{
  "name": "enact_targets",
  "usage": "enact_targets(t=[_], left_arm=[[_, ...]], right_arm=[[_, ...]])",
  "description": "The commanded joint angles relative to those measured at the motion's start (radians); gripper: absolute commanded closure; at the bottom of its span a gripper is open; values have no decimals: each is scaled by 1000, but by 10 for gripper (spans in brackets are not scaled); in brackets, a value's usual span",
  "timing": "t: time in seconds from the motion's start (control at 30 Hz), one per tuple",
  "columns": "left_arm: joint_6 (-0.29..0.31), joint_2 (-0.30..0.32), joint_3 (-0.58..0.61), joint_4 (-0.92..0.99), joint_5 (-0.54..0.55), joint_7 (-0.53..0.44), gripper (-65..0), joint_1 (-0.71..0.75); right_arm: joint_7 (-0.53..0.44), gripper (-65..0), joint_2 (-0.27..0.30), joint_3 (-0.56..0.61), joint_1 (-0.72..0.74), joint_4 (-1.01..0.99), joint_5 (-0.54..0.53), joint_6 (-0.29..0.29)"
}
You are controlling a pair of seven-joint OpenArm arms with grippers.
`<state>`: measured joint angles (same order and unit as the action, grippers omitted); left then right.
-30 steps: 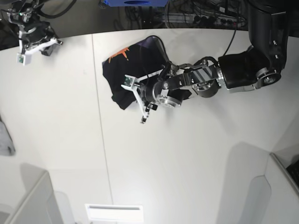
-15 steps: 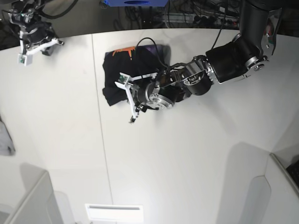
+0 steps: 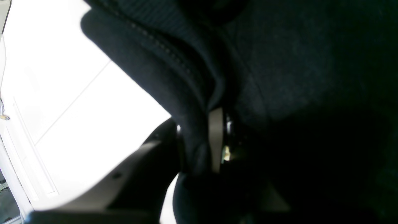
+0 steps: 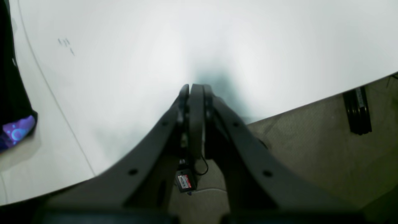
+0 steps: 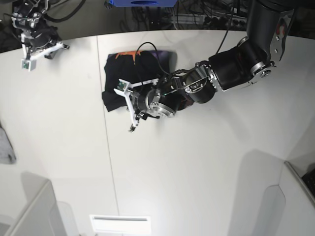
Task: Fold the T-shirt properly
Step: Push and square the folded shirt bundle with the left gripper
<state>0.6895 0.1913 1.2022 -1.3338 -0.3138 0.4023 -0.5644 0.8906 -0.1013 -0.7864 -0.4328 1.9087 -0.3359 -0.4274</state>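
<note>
The black T-shirt [image 5: 135, 73] lies in a folded bundle at the back middle of the white table [image 5: 206, 167], with orange print showing at its far edge. My left gripper [image 5: 123, 101] reaches over it from the right, at its front left corner. In the left wrist view the left gripper [image 3: 202, 146] is shut on a stitched hem of the T-shirt [image 3: 279, 62]. At the table's far left corner my right gripper [image 5: 37, 46] hovers. In the right wrist view the right gripper [image 4: 194, 90] is shut and empty, and a purple-printed edge of the T-shirt [image 4: 17, 132] shows at the left.
A grey cloth [image 5: 5, 145] lies at the left table edge. Grey bins stand at the front left [image 5: 34, 211] and front right [image 5: 295, 196]. A blue box [image 5: 140, 2] and cables sit behind the table. The floor [image 4: 311, 149] lies below the right gripper.
My left gripper has moved left and slightly to the front, pulling the T-shirt's held edge with it, and the bundle has drawn in narrower. The right arm has barely moved.
</note>
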Motion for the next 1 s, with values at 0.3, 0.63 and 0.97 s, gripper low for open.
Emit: enact_targets(t=[0.3, 0.63, 0.97], left_arm=[[9, -23, -9, -19, -9, 4, 0, -22], [9, -52, -17, -19, -8, 5, -444, -59], [9, -83, -146, -112, 2, 5, -466, -99]], right_arm=[[-15, 0, 7, -5, -2, 13, -9, 0], [-15, 0, 7, -5, -2, 13, -9, -3], [-17, 0, 5, -8, -2, 15, -9, -3]])
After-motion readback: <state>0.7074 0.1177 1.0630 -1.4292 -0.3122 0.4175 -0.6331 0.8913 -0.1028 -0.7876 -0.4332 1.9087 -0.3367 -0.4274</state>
